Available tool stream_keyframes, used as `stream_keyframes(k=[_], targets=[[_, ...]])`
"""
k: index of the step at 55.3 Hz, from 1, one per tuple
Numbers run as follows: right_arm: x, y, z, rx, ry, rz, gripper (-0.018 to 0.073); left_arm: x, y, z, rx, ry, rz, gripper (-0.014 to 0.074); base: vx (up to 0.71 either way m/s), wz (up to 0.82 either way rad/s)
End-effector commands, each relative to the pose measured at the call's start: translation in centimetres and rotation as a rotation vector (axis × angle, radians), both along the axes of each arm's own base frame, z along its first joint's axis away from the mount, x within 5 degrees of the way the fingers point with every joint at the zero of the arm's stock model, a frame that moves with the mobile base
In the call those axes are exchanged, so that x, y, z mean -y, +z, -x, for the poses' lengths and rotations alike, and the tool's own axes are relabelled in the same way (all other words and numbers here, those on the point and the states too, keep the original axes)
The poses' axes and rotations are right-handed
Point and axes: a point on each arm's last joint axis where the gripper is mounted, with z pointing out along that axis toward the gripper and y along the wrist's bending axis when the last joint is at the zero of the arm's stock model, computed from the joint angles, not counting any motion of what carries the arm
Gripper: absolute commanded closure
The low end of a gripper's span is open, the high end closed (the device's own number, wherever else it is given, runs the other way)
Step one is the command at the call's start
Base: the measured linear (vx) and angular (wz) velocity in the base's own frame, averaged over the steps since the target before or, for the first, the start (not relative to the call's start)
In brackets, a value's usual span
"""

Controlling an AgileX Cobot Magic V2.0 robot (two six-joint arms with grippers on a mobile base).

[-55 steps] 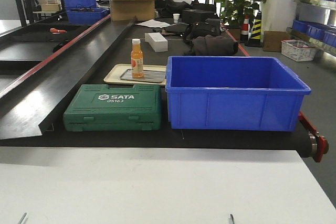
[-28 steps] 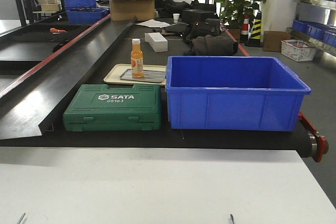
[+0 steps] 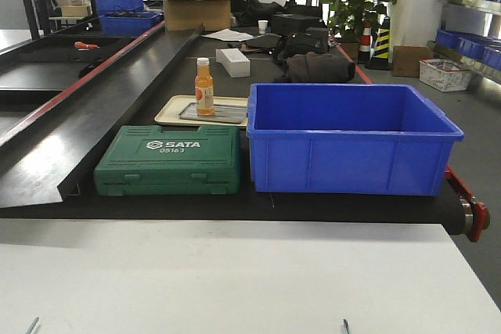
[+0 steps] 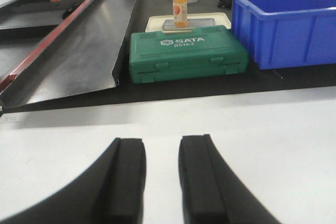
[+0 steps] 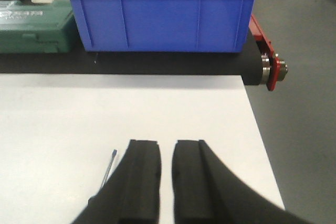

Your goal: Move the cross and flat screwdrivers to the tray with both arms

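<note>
The green tool case point(image 3: 168, 160) bears the white brand name SATA, with the number 05163 beneath it.

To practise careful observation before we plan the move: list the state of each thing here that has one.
Green tool case: closed, lying flat.
Blue crate: upright, open-topped.
Orange bottle: upright, capped, on the tray.
Left gripper: jaws apart, nothing between.
Right gripper: jaws narrowly apart, nothing between.

Green SATA case point(image 3: 167, 160) beside blue crate point(image 3: 350, 140)
</note>
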Motion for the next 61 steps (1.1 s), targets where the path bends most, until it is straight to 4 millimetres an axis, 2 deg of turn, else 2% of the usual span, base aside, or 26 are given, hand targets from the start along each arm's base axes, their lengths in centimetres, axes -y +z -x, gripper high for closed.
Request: stream_keyframes(k=[1, 5, 11, 21, 34, 40, 47, 57, 61], targets=[[0.0, 1.2, -1.3, 0.062, 0.001, 0.008, 0.0216, 0.1, 0.8, -0.8, 0.003, -0.002, 0.012, 0.0241, 0.0, 0.0], [0.0, 0.7, -2.0, 0.022, 0.001, 0.009, 0.0141, 0.1, -0.5, -1.1, -0.142, 0.013, 0.061, 0.0192, 0.0, 0.0], [-0.1, 0.1, -2.8, -0.021, 0.002, 0.007, 0.0083, 0.1, -2.1, -1.6, -0.317, 0.053, 0.121, 0.0101, 0.0, 0.0], [-0.1, -0.3, -3.2, -0.047, -0.001, -0.006, 0.0078, -0.5, -2.8, -3.7, -0.371, 0.124, 0.074, 0.0006, 0.0, 0.0], [-0.1, -0.4, -3.2, -0.053, -0.001, -0.006, 0.008, -1.1, -3.1, -8.5, -0.51, 0.243, 0.062, 0.0006, 0.0, 0.0], [-0.1, -0.4, -3.2, -0.053, -0.001, -0.006, 0.008, -1.4, -3.4, -11.3, -0.641, 0.312, 0.074, 0.0006, 0.0, 0.0], [-0.1, -0.4, -3.2, -0.053, -0.001, -0.005, 0.008, -2.6, -4.5, -14.8, -0.793, 0.42, 0.087, 0.0006, 0.0, 0.0], [-0.1, -0.4, -3.2, -0.053, -0.001, -0.005, 0.008, -2.9, -6.1, -18.8, -0.88, 0.309, -0.08, 0.0031, 0.0, 0.0], [-0.1, -0.4, -3.2, -0.053, -0.001, -0.005, 0.008, -2.8, -7.3, -19.9, -0.917, 0.261, -0.132, 0.005, 0.0, 0.0]])
